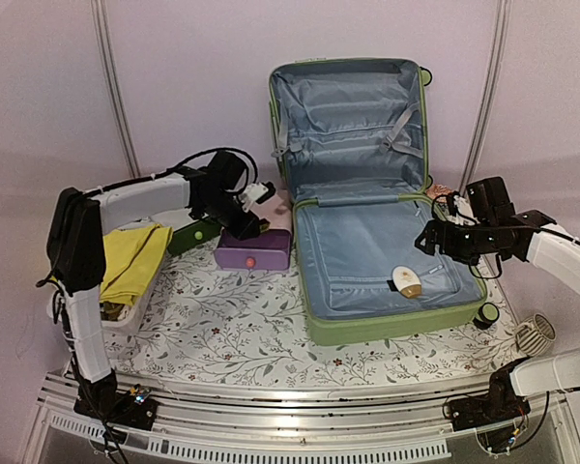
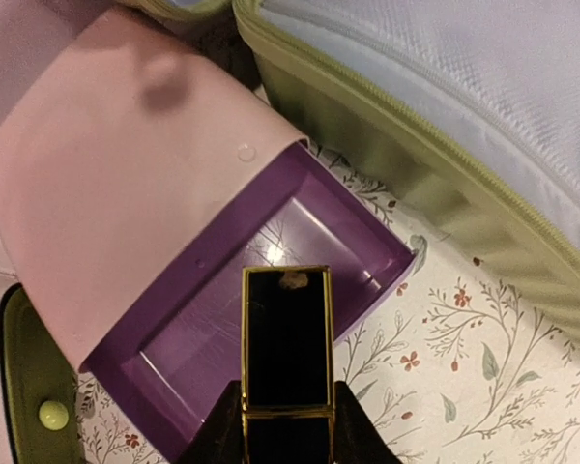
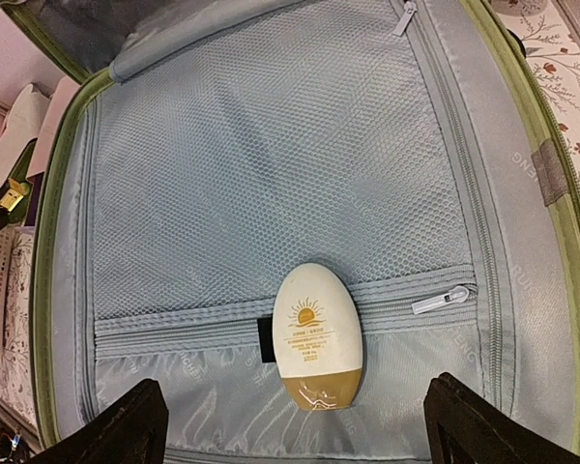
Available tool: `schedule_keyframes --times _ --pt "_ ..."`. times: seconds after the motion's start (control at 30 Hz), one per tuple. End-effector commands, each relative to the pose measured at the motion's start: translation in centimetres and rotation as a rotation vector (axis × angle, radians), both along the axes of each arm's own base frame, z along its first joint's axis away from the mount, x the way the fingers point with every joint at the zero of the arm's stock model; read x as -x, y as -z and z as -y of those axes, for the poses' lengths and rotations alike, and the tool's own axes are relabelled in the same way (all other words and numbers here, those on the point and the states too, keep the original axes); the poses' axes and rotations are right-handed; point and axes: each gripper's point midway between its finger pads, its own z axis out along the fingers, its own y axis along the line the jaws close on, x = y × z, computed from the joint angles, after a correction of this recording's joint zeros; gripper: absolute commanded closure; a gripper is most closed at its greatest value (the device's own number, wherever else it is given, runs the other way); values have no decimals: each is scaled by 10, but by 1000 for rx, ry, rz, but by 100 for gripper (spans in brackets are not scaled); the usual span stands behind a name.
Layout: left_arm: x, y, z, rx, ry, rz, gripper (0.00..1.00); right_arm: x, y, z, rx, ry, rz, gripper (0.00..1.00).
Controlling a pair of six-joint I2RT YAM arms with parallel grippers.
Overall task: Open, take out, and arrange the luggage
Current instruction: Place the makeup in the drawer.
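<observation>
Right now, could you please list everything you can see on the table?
luggage: one, light green, table centre, open
bottle: one, white with tan cap, inside luggage
drawer box: one, purple and pink, left of luggage, drawer open
slim case: one, black and gold, over drawer
green box: one, dark green, beside drawer box
cloth: one, yellow, in basket
basket: one, white, far left
ribbed disc: one, white, right of luggage
tablecloth: one, floral, under everything
left gripper: one, black, shut on slim case
right gripper: one, black, open over luggage
</observation>
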Motion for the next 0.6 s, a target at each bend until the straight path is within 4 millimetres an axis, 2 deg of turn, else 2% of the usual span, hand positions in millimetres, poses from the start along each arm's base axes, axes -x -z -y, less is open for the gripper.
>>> schedule_keyframes --times 0.0,0.1,0.23,0.4,0.57 --pt "1 33 -9 -125 114 8 72 -6 -16 -4 -13 -24 41 6" --pt "-6 45 -13 -198 168 45 72 -6 -21 -6 -13 -36 49 6" --pt "-18 46 -11 -237 210 84 72 -7 -26 -6 -7 -43 60 6" --pt "-16 59 -10 -275 302 93 68 -5 -26 -7 -15 -46 57 6" --pt "-24 65 -17 -318 315 107 65 -1 -24 -6 -19 -46 47 6"
